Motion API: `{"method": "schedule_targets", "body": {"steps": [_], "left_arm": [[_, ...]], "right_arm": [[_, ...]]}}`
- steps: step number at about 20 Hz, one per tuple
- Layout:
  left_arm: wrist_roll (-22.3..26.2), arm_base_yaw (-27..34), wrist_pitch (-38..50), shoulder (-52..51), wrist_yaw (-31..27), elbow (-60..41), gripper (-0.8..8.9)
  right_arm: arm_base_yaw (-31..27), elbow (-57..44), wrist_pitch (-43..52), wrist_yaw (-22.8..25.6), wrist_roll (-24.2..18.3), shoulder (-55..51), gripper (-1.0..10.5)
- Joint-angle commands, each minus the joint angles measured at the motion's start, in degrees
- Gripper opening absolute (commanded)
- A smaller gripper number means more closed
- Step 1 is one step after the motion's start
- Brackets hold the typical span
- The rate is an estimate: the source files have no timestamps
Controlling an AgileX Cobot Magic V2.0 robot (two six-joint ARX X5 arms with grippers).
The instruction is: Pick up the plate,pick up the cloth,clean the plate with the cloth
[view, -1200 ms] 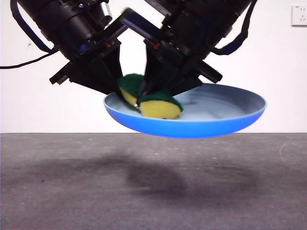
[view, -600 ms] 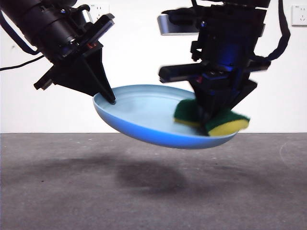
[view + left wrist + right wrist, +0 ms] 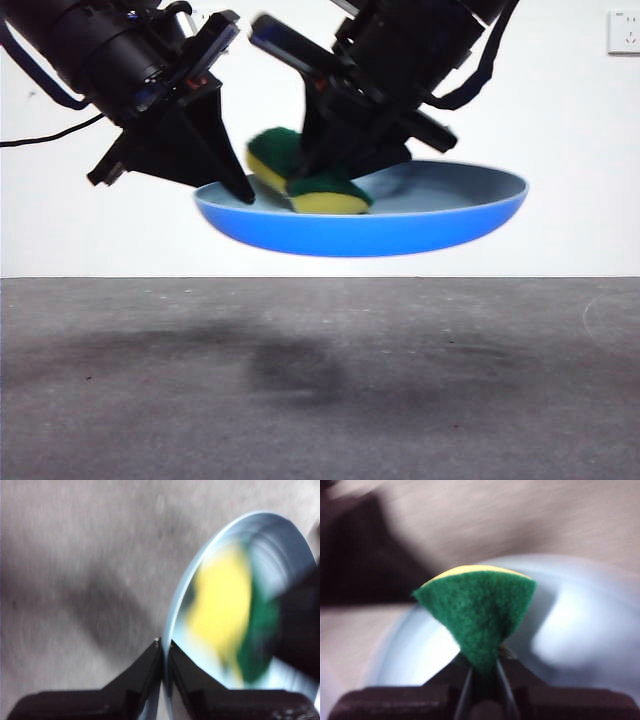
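left gripper (image 3: pixel 243 192) clamped on the plate (image 3: pixel 400 232) rim at its left edge, plate held in the air above the table (image 3: pixel 320 400), roughly level. right gripper (image 3: pixel 300 190) pinched on the cloth (image 3: pixel 318 195), folded, pressed inside the plate's left half

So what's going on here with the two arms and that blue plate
The robot is wiping a plate in mid-air. The left pincer is shut on the rim of the light-blue plate, holding it above the grey table. The right pincer is shut on the yellow and green sponge, pinching it so it folds, and presses it inside the plate near the side the left pincer holds. Both wrist views are blurred, which suggests the arms are moving.
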Motion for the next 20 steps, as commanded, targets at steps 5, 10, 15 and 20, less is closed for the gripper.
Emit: {"method": "schedule_targets", "body": {"steps": [5,10,15,20], "left_arm": [[-5.1,1.7,5.7,0.0,1.4,-0.2,-0.09],[-3.0,2.4,2.0,0.0,1.7,-0.2,-0.09],[1.9,2.4,-5.9,0.0,2.5,-0.2,-0.09],[4.0,2.3,-6.7,0.0,8.9,-0.2,-0.09]], "right_arm": [[1.6,-0.5,-12.9,-7.7,-0.9,0.7,-0.1],[1.5,-0.5,-24.4,12.2,-1.2,0.7,-0.1],[-0.5,-0.5,-21.0,30.2,-1.2,0.7,-0.1],[-3.0,-0.5,-6.0,20.3,-1.1,0.8,-0.1]]}}
